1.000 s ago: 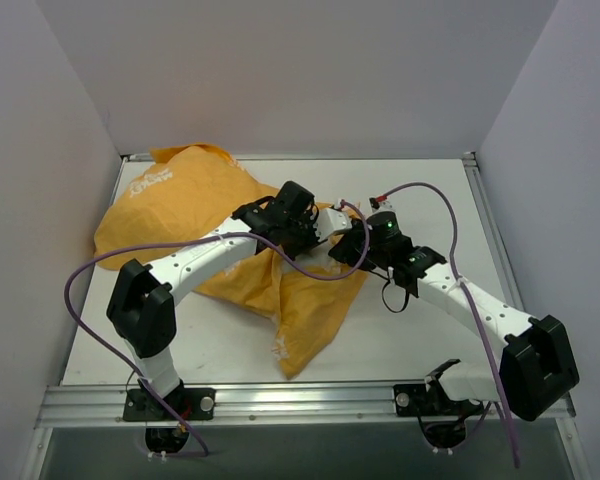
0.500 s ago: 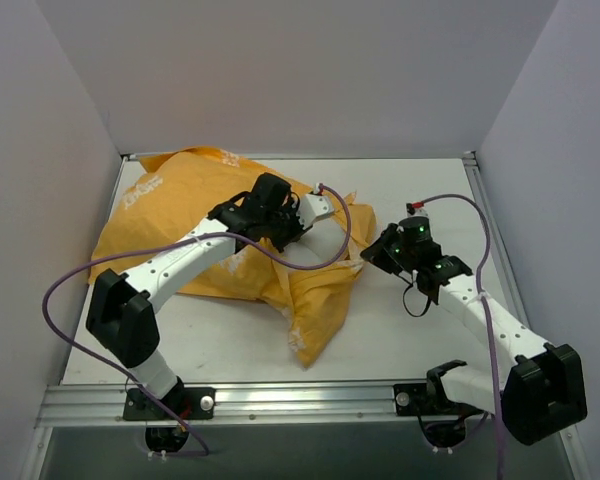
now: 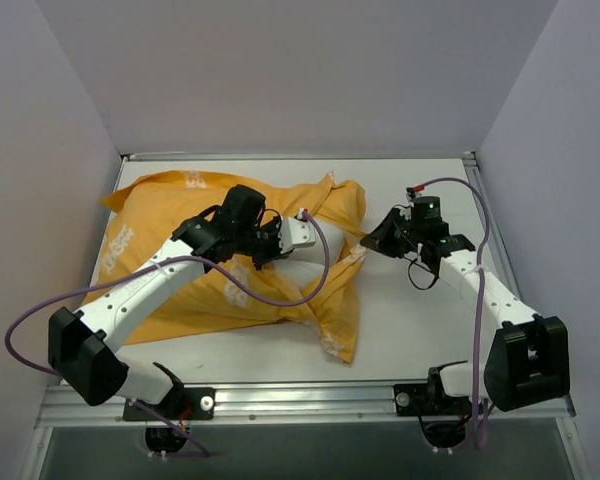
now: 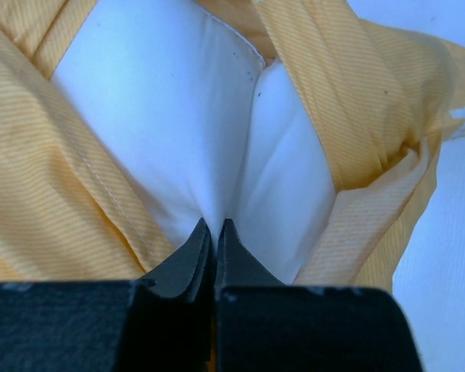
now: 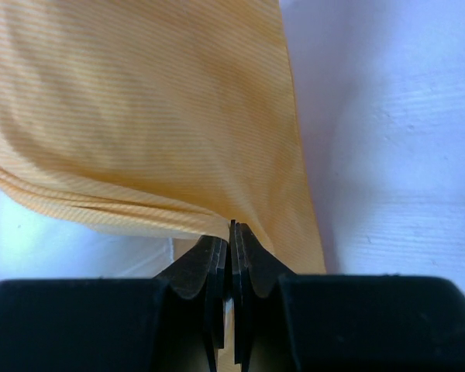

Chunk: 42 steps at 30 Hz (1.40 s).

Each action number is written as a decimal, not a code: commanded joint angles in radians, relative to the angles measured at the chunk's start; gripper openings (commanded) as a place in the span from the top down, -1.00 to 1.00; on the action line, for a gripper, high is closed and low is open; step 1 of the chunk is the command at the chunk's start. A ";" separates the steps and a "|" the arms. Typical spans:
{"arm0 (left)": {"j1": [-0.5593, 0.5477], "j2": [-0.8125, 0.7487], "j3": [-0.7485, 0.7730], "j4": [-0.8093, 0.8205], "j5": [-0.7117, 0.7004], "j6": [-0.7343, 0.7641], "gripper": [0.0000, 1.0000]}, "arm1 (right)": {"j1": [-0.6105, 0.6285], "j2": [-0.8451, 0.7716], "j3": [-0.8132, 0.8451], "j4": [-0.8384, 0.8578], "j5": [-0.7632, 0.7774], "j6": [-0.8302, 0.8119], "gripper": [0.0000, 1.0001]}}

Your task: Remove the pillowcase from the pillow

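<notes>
The orange-yellow pillowcase (image 3: 160, 200) lies crumpled across the left and middle of the table, its open end toward the right. In the left wrist view the pillowcase (image 4: 39, 201) gapes around the white pillow (image 4: 163, 101). My left gripper (image 4: 215, 225) is shut on a pinch of that white fabric, and from above it (image 3: 280, 243) sits inside the opening. My right gripper (image 5: 232, 227) is shut on the hem of the pillowcase (image 5: 139, 101). In the top view it (image 3: 372, 243) is at the cover's right edge.
White walls enclose the table (image 3: 420, 320) on three sides. An aluminium rail (image 3: 300, 400) runs along the near edge by both arm bases. Purple cables (image 3: 290, 298) loop from each arm, the left one draped over the cover.
The right gripper has shut on the pillowcase edge and moved right and back. The left arm has swung left with the pillow, and the cover is stretched wider between them.
</notes>
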 commanded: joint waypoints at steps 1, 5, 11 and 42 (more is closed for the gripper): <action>0.053 -0.083 -0.029 -0.253 -0.062 0.044 0.95 | -0.092 0.036 0.101 0.009 0.211 -0.074 1.00; 0.094 0.007 0.012 -0.129 -0.200 -0.009 0.95 | 0.072 0.045 0.088 0.057 0.183 -0.037 1.00; 0.019 0.171 0.181 -0.073 -0.266 -0.076 0.54 | 0.158 0.074 -0.050 0.210 0.151 0.104 1.00; -0.161 0.509 0.146 -0.024 -0.461 -0.125 0.16 | 0.148 0.047 -0.055 0.198 0.195 0.101 1.00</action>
